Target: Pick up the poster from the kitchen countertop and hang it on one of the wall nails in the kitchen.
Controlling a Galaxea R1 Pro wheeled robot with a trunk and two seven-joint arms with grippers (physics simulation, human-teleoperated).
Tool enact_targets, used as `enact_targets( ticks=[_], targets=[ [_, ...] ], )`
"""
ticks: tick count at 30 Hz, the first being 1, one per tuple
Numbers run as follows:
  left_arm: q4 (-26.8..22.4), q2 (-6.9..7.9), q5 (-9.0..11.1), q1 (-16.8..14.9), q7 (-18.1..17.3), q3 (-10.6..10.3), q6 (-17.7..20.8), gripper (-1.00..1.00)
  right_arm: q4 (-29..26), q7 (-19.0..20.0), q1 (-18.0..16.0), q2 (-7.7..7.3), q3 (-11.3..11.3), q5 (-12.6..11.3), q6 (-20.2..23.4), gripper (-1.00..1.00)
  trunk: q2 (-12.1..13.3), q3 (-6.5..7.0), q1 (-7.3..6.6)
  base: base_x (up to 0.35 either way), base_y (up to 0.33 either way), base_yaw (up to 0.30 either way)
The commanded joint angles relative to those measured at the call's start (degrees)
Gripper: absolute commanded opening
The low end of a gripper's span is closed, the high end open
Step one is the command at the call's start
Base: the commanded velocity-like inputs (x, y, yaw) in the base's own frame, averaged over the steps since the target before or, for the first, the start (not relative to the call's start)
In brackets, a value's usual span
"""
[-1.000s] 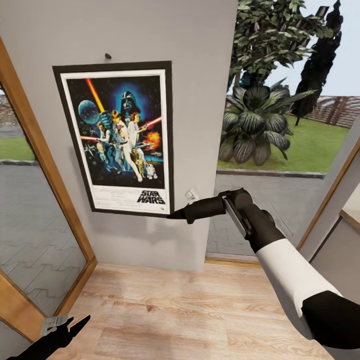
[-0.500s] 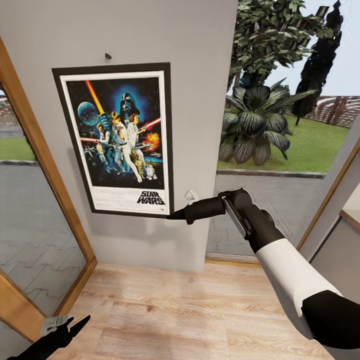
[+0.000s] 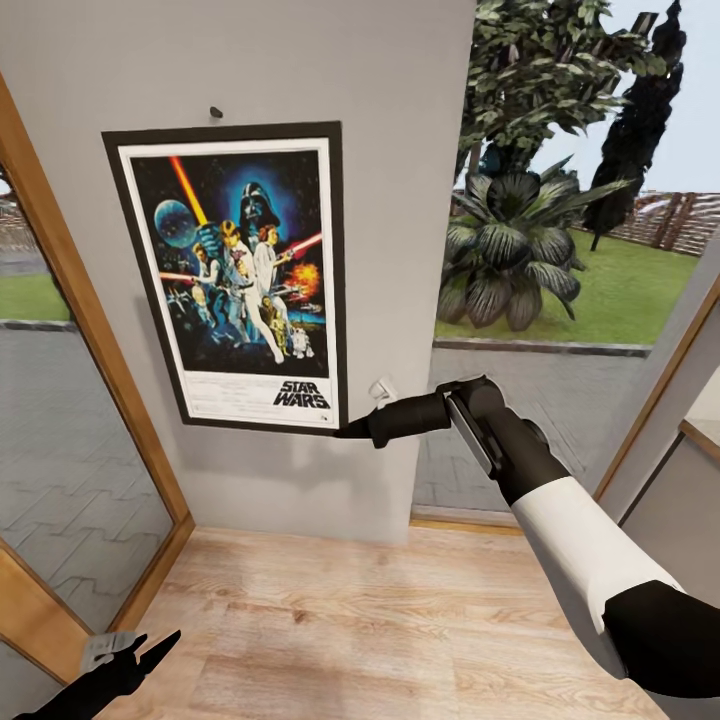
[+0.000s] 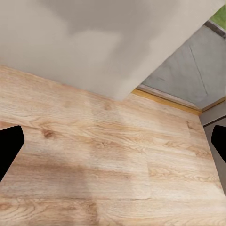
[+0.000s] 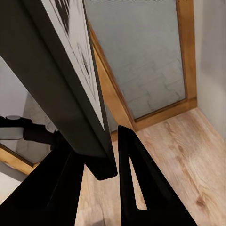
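Note:
The Star Wars poster (image 3: 240,270) stands upright a little in front of the light-grey wall (image 3: 400,120). Its top edge sits just under a small dark nail (image 3: 215,111). My right gripper (image 3: 345,430) is shut on the poster's lower right corner. In the right wrist view the black frame corner (image 5: 70,108) sits between the two dark fingers (image 5: 136,179). My left gripper (image 3: 140,655) hangs low near the floor at the left, and in the left wrist view its gripper (image 4: 113,146) is open over bare planks. The kitchen countertop is out of view.
A wood-framed glass door (image 3: 80,330) flanks the wall on the left. A large window (image 3: 540,300) with garden plants behind it lies to the right. Light wooden floor (image 3: 380,620) runs below, and another wooden frame edge (image 3: 660,390) stands at far right.
The poster has crept a few pixels up and to the left in front of the wall, its top edge closer under the nail. Both arms look nearly still.

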Motion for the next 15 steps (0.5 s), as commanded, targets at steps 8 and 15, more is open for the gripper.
enact_targets(
  ticks=[8, 15],
  targets=[
    [0.1, 0.04, 0.4, -0.1, -0.1, -0.5, -0.3, 1.0, -0.1, -0.2, -0.1, -0.01, 0.0, -0.8, 0.6, -1.0, -0.1, -0.13, 0.04, 0.0, 0.0, 0.0],
    [0.1, 0.04, 0.4, -0.1, -0.1, -0.5, -0.3, 1.0, -0.2, -0.2, -0.1, -0.01, -0.1, -0.8, 0.6, -1.0, -0.1, -0.13, 0.04, 0.0, 0.0, 0.0]
  ],
)
